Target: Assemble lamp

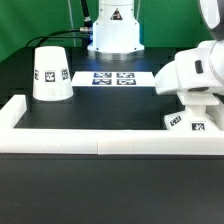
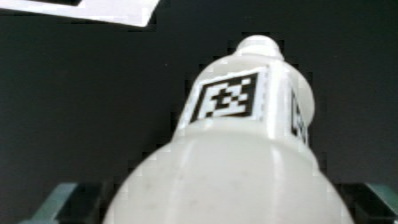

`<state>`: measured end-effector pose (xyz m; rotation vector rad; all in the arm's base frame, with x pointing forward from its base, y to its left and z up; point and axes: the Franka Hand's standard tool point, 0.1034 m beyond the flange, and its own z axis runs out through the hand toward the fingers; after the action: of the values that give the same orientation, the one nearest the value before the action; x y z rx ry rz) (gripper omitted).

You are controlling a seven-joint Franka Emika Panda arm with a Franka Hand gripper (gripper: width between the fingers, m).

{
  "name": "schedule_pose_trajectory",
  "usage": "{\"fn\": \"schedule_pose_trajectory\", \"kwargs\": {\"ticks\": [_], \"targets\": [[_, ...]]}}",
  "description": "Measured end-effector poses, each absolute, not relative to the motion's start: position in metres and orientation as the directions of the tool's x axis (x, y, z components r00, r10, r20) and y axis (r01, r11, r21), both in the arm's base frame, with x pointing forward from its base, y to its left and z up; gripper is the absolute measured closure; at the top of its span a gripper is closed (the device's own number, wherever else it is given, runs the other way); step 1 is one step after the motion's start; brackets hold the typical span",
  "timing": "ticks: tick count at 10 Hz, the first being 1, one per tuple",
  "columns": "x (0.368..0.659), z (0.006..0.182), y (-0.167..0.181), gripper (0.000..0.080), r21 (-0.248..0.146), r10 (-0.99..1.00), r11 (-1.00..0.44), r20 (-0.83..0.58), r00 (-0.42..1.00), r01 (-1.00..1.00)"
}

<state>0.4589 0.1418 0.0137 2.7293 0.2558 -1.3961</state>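
While the fingers (image 2: pixel 63 200) sit wide apart on either side of the bulb (image 2: pixel 231 110), holding it by its wide rounded end, the slim tip points away from them over bare black tabletop (image 2: pixel 71 110). Pad contact is hidden by the bulb's own body, so how deep the hold goes can't be read. One tag on the bulb faces the wrist camera, roughly midway between the fingers.

In the exterior view the base (image 1: pixel 186 122) lies close under the arm (image 1: pixel 195 70), near where the fingers must be, though the fingers are hidden there. The shade (image 1: pixel 50 75) stands upright, well apart from the fingers, to the left of the marker board (image 1: pixel 113 78). The wall strip (image 1: pixel 100 142) runs just beside the base.

Risks, as judgement:
- Smooth curved plastic under the pads. The bulb could twist or slide in the hold, and the tip would then drift off line.
- The bulb fills the wrist view, so the base is unseen from there — a blind descent may miss the seat.
- A missed or tilted tip would probably shove the small, light base along the tabletop or into the wall strip instead of seating.
- Letting go before the bulb is seated — it likely topples and rolls.
- The shade is far enough from the fingers, so a knock seems unlikely.
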Motion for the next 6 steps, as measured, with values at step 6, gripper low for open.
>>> {"fn": "schedule_pose_trajectory", "kwargs": {"ticks": [6], "targets": [[0.480, 0.074, 0.117, 0.0223, -0.092, 0.190, -0.976, -0.795, 0.576, 0.196]]}}
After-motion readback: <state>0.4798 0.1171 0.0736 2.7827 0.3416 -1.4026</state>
